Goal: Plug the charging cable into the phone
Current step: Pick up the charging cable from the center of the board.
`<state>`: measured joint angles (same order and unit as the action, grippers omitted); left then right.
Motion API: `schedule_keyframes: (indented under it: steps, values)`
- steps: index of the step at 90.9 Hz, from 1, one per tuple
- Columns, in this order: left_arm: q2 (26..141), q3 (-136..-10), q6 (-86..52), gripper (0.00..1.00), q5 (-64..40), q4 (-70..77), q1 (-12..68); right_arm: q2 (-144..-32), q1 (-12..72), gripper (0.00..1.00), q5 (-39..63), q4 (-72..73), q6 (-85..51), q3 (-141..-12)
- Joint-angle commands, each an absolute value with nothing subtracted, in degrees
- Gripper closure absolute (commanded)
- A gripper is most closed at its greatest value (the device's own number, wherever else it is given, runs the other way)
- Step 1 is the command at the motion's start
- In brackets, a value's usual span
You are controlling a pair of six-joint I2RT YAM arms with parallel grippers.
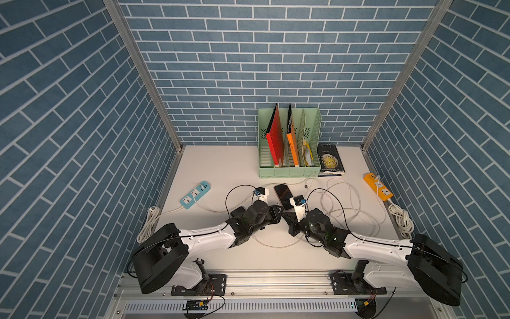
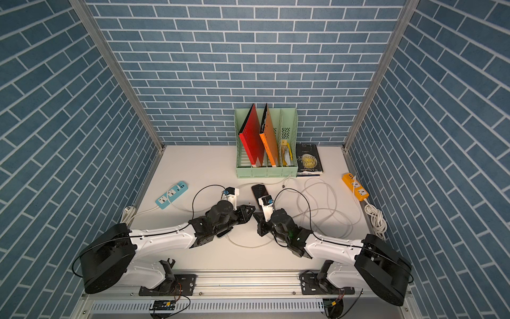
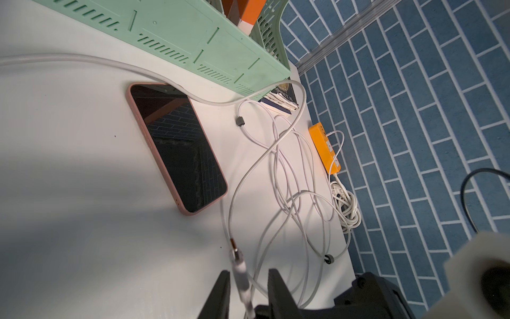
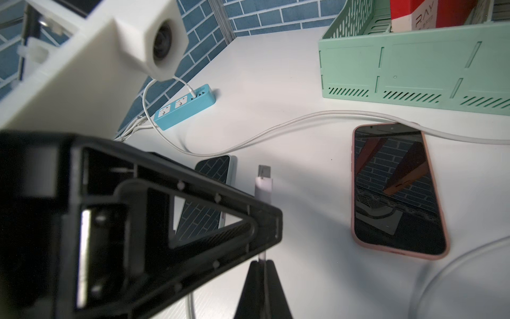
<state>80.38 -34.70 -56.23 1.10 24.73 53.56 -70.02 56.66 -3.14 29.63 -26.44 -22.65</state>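
A dark-screened phone [image 1: 284, 194] [image 2: 260, 193] in a pink case lies flat on the white table, also seen in the wrist views [image 3: 176, 149] [image 4: 397, 190]. Both grippers meet tip to tip just in front of it. My right gripper [image 4: 262, 262] [image 1: 287, 218] is shut on the white charging cable, and the plug [image 4: 263, 179] sticks out past its tips. My left gripper [image 3: 248, 273] [image 1: 279, 210] straddles that plug [image 3: 240, 265]. Its jaws are open: the plug is between the fingers, with a gap on each side. The metal tip [image 3: 234, 245] points toward the phone's near end.
A green file holder [image 1: 289, 165] with books stands behind the phone, next to a black book [image 1: 331, 160]. A blue power strip [image 1: 196, 194] lies at left, an orange one [image 1: 378, 189] at right. Loose white cable loops [image 1: 345, 207] lie at right. A second phone [image 4: 209, 193] lies under the left arm.
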Motion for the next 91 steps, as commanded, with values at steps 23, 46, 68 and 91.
schedule_keyframes:
  steps: [23, 46, 68, 91]
  values:
    - [81.6, -36.4, -55.22, 0.9, 1.55, 23.97, 54.05, -70.84, 56.58, 1.0, -2.58, 30.83, -24.04, -23.29]
    - [81.56, -35.34, -52.61, 1.0, 0.79, 26.35, 54.03, -70.07, 56.55, 1.0, -1.72, 30.49, -23.19, -23.37]
    - [71.4, -23.41, -40.48, 1.0, -1.98, 39.77, 53.97, -61.54, 53.41, 0.59, 1.08, 24.58, -21.18, -22.73]
    - [65.22, -22.85, -29.01, 1.0, -15.48, 36.47, 53.88, -57.06, 44.08, 0.51, 10.01, 18.39, -21.47, -25.03]
